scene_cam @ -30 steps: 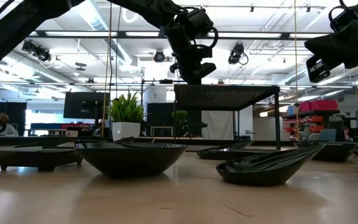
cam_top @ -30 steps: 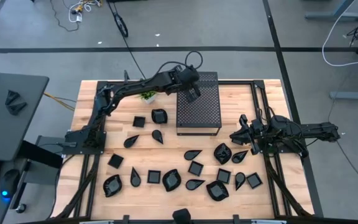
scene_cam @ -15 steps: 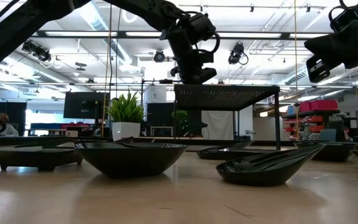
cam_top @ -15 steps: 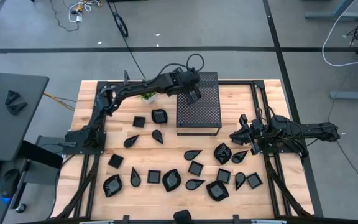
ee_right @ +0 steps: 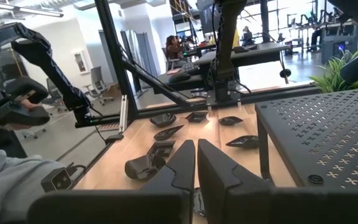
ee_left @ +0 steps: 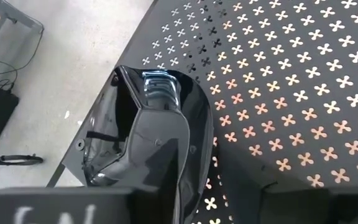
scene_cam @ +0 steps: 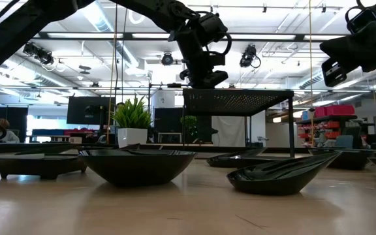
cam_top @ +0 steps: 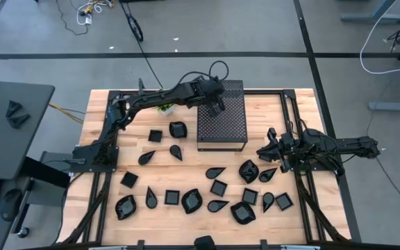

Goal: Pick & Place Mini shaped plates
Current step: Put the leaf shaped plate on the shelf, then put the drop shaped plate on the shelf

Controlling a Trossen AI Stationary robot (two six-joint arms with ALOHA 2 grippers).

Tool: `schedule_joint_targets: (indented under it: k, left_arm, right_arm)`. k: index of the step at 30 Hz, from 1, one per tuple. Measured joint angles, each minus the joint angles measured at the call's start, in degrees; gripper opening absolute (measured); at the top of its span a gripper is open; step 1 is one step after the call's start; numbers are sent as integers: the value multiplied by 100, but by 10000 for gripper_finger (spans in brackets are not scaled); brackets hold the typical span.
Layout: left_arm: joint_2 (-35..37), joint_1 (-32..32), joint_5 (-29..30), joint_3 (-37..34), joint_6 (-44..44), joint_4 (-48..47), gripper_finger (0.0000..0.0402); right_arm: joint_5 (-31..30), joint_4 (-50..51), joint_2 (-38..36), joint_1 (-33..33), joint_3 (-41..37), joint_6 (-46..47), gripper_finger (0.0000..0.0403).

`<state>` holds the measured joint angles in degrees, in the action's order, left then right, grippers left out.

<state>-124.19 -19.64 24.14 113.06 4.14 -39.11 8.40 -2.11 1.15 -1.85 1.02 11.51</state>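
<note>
My left gripper (cam_top: 217, 103) hangs over the far left part of the black perforated box (cam_top: 222, 121), letting go of one glossy black mini plate (ee_left: 160, 124). In the low view the gripper (scene_cam: 204, 79) sits just above the box top (scene_cam: 237, 95). Many more mini plates lie flat on the wood, near the box (cam_top: 178, 129) and across the near half (cam_top: 219, 187). My right gripper (cam_top: 264, 151) waits shut above the table's right side, close to a plate (cam_top: 248, 170). My left gripper is letting go of the mini plate's rim (ee_left: 166, 93), coming from above and pointing down. One finger (ee_left: 157, 174) lies over the dish's face; the other shows beside the dish. The plate rests below the fingers on the box's perforated top (ee_left: 291, 93).
A small green potted plant (cam_top: 165, 106) stands left of the box, under the left arm. The box stands on thin legs (scene_cam: 291, 127). Black frame rails (cam_top: 287, 111) run along the table's sides. Bare wood (cam_top: 269, 114) shows right of the box.
My left gripper, now letting go of the plate, has sunk a little toward the box top and then held there. The right arm and the plates on the table have kept still.
</note>
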Motion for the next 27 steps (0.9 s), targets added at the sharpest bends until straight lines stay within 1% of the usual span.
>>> schedule_joint_targets:
  k: [4, 9, 15, 17, 19, 20, 24, 27]
  left_arm:
    - [146, 63, -182, -4, 14, -42, 157]
    - [554, 124, -698, -4, 15, -245, 185]
    - [1233, 240, -1107, -5, 124, -1330, 191]
    - [1476, 317, -1194, -165, 130, -1436, 188]
    - [1867, 404, -1349, -650, 138, -1303, 184]
    - [2108, 453, -1412, -986, 148, -1013, 182]
    - [3195, 661, -1531, -2696, 181, 506, 177]
    - [3965, 881, -1652, -3922, 20, 1645, 177]
  right_arm:
    - [-1, 2, 0, -1, 0, 0, 25]
    - [0, 2, 0, 0, 0, 0, 25]
    - [0, 0, 2, 0, 0, 0, 25]
    - [-1, 1, 0, -1, 0, 0, 25]
    - [0, 2, 1, -1, 0, 0, 25]
    - [-1, 1, 1, 0, 0, 0, 25]
    - [0, 2, 2, 0, 0, 0, 25]
    - [-1, 1, 2, -1, 0, 0, 25]
